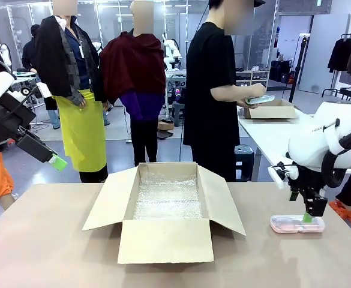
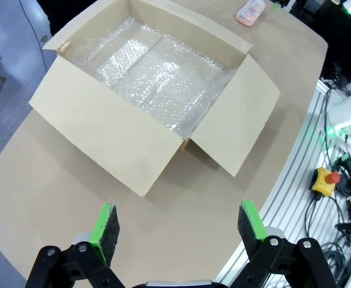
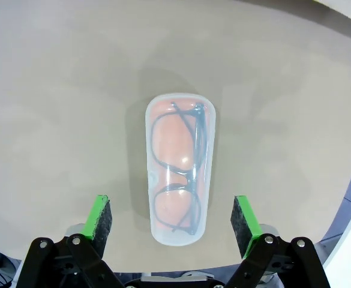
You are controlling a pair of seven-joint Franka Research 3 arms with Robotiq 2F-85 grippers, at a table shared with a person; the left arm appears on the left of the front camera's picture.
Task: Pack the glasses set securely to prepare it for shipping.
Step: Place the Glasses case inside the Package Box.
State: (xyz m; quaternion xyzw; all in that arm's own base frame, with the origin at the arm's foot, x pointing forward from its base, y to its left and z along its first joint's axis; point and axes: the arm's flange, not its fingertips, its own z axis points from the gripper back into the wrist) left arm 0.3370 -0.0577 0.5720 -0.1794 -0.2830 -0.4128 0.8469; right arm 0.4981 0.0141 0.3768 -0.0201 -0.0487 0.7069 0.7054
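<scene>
My right gripper [image 3: 170, 204] has its fingers [image 3: 101, 217] spread wide, with nothing clamped. The pink glasses pack [image 3: 178, 162] lies flat on the table [image 3: 55, 90] between them, lengthwise along my line of sight, with a clear gap to the green pad on each side. Dark frames show through its clear shell over a pink backing. From the front, this gripper [image 1: 308, 217] points straight down, low over the pack [image 1: 289, 224], near the table's right edge. Neither pad touches it.

My left gripper [image 2: 177, 209] is just as wide and empty. It hangs high at the left [image 1: 58, 161], well clear of the tabletop, looking down on the cardboard box [image 2: 109, 138].

The box [image 1: 163, 243] stands open in the middle of the table with all its flaps folded out. Bubble wrap [image 1: 166, 201] lines its floor.

Beyond the far edge, a person [image 1: 210, 90] stands turned toward another table, holding the teal-green glasses pack [image 1: 260, 99] in both hands above a smaller carton.
</scene>
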